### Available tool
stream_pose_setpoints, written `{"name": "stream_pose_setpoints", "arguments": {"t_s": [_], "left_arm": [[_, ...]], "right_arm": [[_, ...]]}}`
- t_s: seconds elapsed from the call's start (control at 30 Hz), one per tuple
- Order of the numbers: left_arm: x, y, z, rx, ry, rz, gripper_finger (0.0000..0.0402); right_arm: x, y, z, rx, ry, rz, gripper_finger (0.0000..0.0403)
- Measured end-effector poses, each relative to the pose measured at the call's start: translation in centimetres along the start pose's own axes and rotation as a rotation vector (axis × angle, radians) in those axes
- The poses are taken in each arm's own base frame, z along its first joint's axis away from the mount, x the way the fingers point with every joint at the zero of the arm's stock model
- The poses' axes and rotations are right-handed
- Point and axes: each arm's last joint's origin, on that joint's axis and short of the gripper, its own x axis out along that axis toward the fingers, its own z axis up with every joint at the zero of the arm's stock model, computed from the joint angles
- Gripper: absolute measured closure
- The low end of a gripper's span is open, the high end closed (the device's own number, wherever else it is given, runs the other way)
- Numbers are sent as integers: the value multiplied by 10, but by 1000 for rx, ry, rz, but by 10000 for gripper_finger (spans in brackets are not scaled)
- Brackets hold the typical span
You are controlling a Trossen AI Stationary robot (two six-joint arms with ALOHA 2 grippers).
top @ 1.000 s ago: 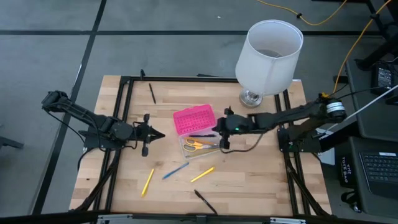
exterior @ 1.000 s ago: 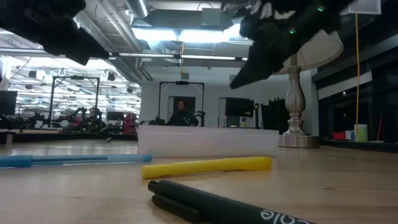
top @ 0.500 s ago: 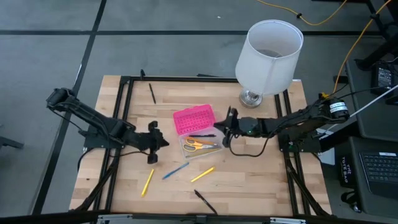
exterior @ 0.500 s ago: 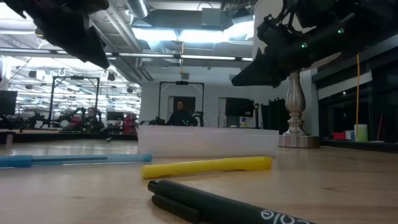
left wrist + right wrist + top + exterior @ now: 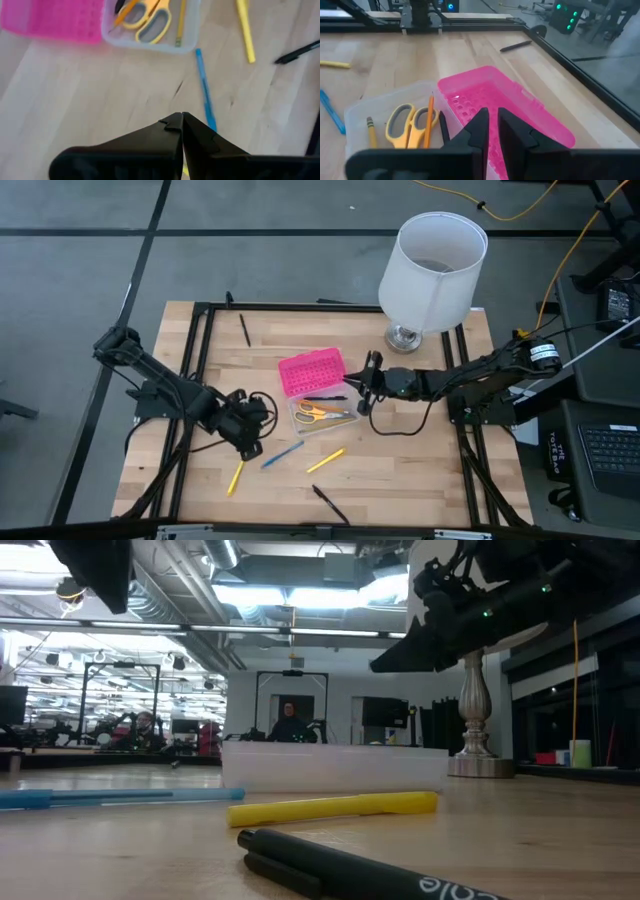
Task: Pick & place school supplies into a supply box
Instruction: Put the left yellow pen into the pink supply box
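Note:
The supply box's clear base (image 5: 322, 413) lies mid-table with its pink lid (image 5: 312, 371) open toward the far edge. Yellow-handled scissors (image 5: 410, 122), pencils and a black pen lie inside. On the wood nearer me rest a blue pen (image 5: 283, 453), a yellow marker (image 5: 326, 460), a yellow pen (image 5: 237, 475) and a black pen (image 5: 330, 503). My left gripper (image 5: 252, 445) is shut, pointing down just left of the blue pen (image 5: 204, 85). My right gripper (image 5: 360, 386) hovers by the box's right end, above the lid (image 5: 505, 105), shut to a thin slit.
A white lamp (image 5: 432, 270) stands on its metal foot at the far right corner. Another black pen (image 5: 245, 330) lies near the far edge. A black frame (image 5: 200, 360) rims the table. Wood strewn with pens lies between the box and the near edge.
My left gripper has swung from the box's left side toward the near edge, turning toward the blue pen. My right gripper has turned a little, staying by the box's right end. The supplies have stayed put.

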Motion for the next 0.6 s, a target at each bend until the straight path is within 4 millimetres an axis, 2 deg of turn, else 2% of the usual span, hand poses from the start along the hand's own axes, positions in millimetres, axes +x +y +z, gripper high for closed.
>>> {"name": "stream_pose_setpoints", "arguments": {"t_s": [0.17, 0.27, 0.6], "left_arm": [[-2, -13, 2, -6, 79, 64, 398], [-2, -20, 0, -12, 125, 74, 398], [1, -44, -31, -175, 247, 71, 398]], "right_arm": [[0, 1, 0, 24, 1, 16, 357], [-1, 5, 0, 49, 2, 118, 357], [-9, 30, -4, 89, 21, 215, 386]]}}
